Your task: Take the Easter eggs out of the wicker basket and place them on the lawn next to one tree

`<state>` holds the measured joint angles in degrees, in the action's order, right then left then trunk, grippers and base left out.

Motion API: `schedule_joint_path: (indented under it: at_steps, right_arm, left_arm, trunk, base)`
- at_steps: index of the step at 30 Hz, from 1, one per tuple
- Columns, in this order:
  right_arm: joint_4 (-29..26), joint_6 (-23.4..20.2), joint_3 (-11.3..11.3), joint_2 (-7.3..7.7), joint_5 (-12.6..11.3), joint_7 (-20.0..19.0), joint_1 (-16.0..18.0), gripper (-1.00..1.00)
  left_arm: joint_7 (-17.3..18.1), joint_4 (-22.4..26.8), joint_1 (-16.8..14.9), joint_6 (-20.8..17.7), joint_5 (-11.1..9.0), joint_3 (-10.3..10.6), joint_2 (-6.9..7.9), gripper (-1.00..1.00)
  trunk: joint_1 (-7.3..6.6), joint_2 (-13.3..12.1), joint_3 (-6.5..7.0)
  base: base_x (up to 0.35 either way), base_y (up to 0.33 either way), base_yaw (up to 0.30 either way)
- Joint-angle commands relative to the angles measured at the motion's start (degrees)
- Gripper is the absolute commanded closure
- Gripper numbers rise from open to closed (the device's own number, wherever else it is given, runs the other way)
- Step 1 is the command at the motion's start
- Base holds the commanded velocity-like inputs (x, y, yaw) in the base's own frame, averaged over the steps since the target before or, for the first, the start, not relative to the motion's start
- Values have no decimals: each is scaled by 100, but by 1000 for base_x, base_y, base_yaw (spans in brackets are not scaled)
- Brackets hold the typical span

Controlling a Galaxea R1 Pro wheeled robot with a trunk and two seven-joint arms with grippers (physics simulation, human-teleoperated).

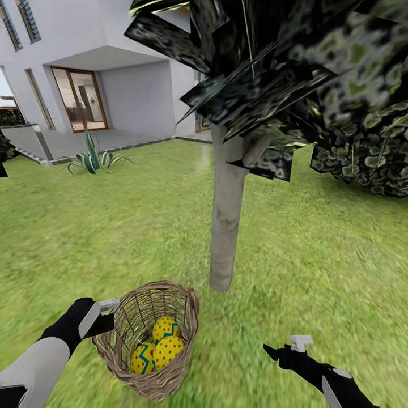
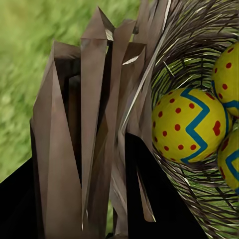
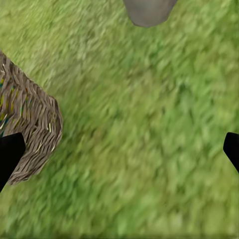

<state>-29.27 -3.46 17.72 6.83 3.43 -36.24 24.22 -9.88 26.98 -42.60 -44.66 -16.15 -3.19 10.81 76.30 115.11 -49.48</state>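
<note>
At lower left of the head view: left hand (image 1: 109, 310), gripping the near-left rim of the wicker basket (image 1: 181, 362); its fingers are pinched on the weave, the left wrist view showing rim twigs crowding a dark finger (image 2: 154, 199). Lower centre-left: basket held up off the lawn (image 1: 317, 255) by the left hand, tilted slightly, holding all three Easter eggs (image 1: 168, 351) packed touching one another. Centre: the tree (image 1: 228, 226), pale trunk rising from the grass just beyond the basket, dark foliage overhead. Lower right: right hand (image 1: 286, 350), fingers spread apart, hovering over bare grass, empty. Handling note, as judgement: steady the rim with the left hand, bring the right hand over the basket mouth, take the topmost egg first with a centred grip since the shells look smooth and round, then set it on grass near the trunk foot.
</note>
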Motion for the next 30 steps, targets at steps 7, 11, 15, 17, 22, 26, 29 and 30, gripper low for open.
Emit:
schedule_joint_path:
  at_steps: [7,11,15,17,22,26,29,30]
  right_arm:
    - [-8,-24,47,-6,35,-49,4,-100]
    - [-8,-24,47,-6,35,-49,4,-100]
    - [-8,-24,47,-6,35,-49,4,-100]
    - [-8,-24,47,-6,35,-49,4,-100]
    - [-8,-24,47,-4,35,-49,4,-100]
    - [-8,-24,47,-6,35,-49,4,-100]
    - [-8,-26,47,-5,35,-49,4,-100]
    - [-8,-26,47,-6,35,-49,4,-100]
  left_arm:
    - [-41,9,-3,-16,-108,-15,-1,100]
    - [-41,9,-3,-16,-108,-15,0,100]
    - [-41,9,-3,-16,-108,-15,0,100]
    - [-41,9,-3,-16,-108,-15,0,100]
    - [-40,9,-3,-16,-108,-15,0,100]
    - [-39,9,-3,-16,-108,-15,-1,100]
    - [-39,5,-3,-16,-108,-15,-1,100]
    - [-39,4,-3,-16,-108,-15,-1,100]
  trunk:
    - [88,164,-77]
    - [175,325,-149]
    - [263,485,-221]
    - [307,565,-257]
    - [417,766,-346]
    - [505,926,-418]
    - [571,1047,-472]
    - [593,1087,-490]
  base:
    - [0,0,0]
    - [0,0,0]
    - [0,0,0]
    - [0,0,0]
    - [0,0,0]
    - [0,0,0]
    - [0,0,0]
    - [0,0,0]
